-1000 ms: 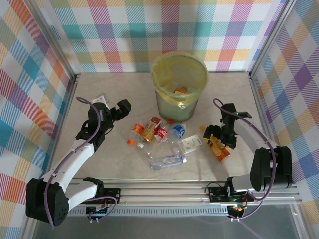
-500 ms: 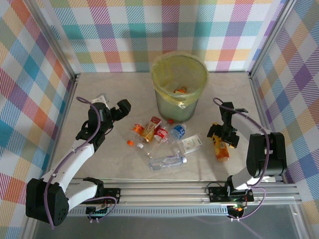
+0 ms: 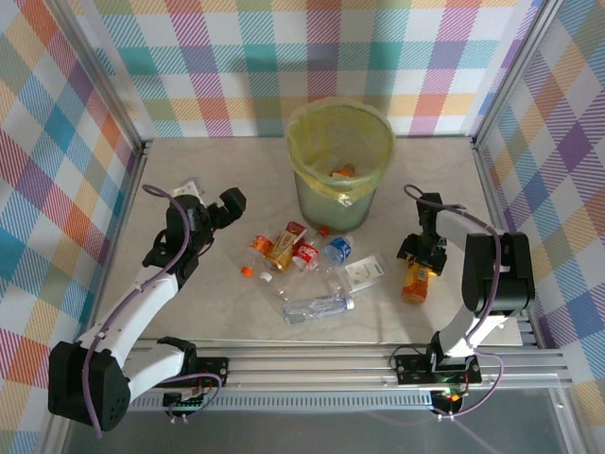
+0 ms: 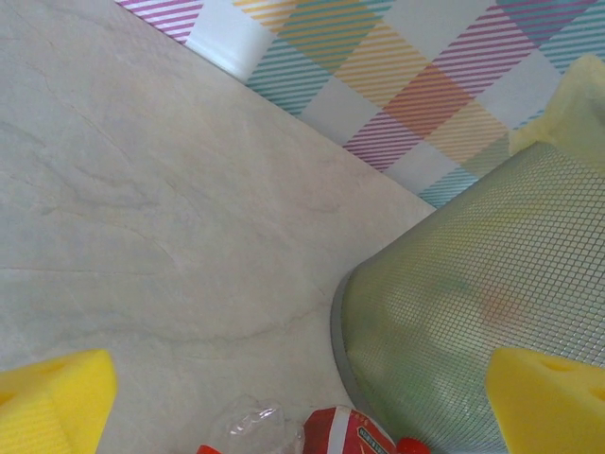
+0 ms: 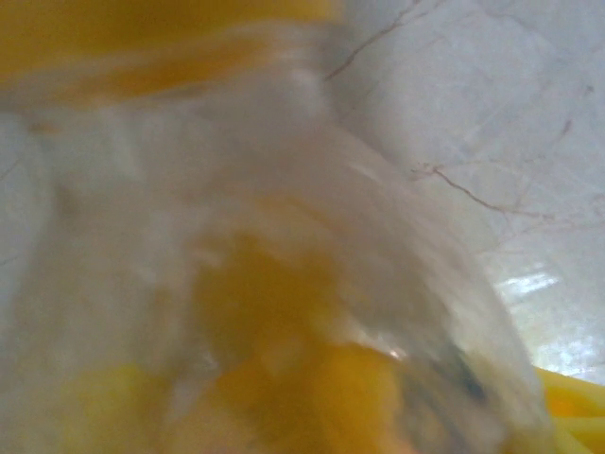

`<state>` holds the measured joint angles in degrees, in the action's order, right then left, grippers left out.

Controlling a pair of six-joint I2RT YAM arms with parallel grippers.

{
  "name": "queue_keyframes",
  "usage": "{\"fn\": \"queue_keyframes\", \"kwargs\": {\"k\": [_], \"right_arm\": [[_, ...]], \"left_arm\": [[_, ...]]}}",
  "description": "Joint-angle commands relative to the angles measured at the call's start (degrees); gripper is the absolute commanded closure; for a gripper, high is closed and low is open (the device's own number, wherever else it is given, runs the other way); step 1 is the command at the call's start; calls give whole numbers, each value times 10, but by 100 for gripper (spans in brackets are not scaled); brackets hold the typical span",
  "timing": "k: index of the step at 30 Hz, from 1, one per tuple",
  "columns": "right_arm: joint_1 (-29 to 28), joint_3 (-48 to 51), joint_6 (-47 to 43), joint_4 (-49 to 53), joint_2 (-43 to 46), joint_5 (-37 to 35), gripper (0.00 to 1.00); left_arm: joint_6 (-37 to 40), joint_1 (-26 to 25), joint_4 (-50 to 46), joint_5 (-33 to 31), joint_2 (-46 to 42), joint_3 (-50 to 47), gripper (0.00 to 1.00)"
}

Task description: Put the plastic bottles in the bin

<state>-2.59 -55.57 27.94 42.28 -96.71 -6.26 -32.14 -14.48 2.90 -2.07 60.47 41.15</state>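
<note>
**No Legible Writing Anywhere**

In the left wrist view, the red label [image 4: 352, 437] on one bottle carries white print too small to read. From above, the labels on the plastic bottles [image 3: 304, 253] are only red, blue and white patches; no brand, word or number can be made out.

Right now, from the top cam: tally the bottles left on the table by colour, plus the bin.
orange bottle, under the right hand: 1
red-label bottles: 2
blue-label bottle: 1
clear bottles: 2
bin: 1
Total: 7; smaller bits in the pile are too small to sort.
</note>
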Motion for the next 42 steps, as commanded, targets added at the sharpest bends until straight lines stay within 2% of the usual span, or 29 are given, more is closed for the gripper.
{"fn": "queue_keyframes", "kwargs": {"k": [1,6,11,19,27,34,42], "right_arm": [[3,-9,-1,-19,-14,1,33],[2,-19,-3,-11,-3,-19,51],[-2,-29,-1,13,54,-33,62],[-43,-112,-2,99,167,-85,67],[-104,-307,-32,190,215,-138,68],[-139,-461,-70,194,184,-126,68],[-166,-655,-105,194,72,-74,68]], "left_arm": [[-3,5,-11,-23,-16,12,0],[-3,5,-18,-29,-22,12,0],[-2,5,-18,-32,-25,10,0],[-2,5,-15,-31,-24,9,0],[-6,5,-12,-27,-28,6,0],[-6,5,-10,-18,-31,4,0],[-19,5,-1,-10,-26,-8,0]]}}
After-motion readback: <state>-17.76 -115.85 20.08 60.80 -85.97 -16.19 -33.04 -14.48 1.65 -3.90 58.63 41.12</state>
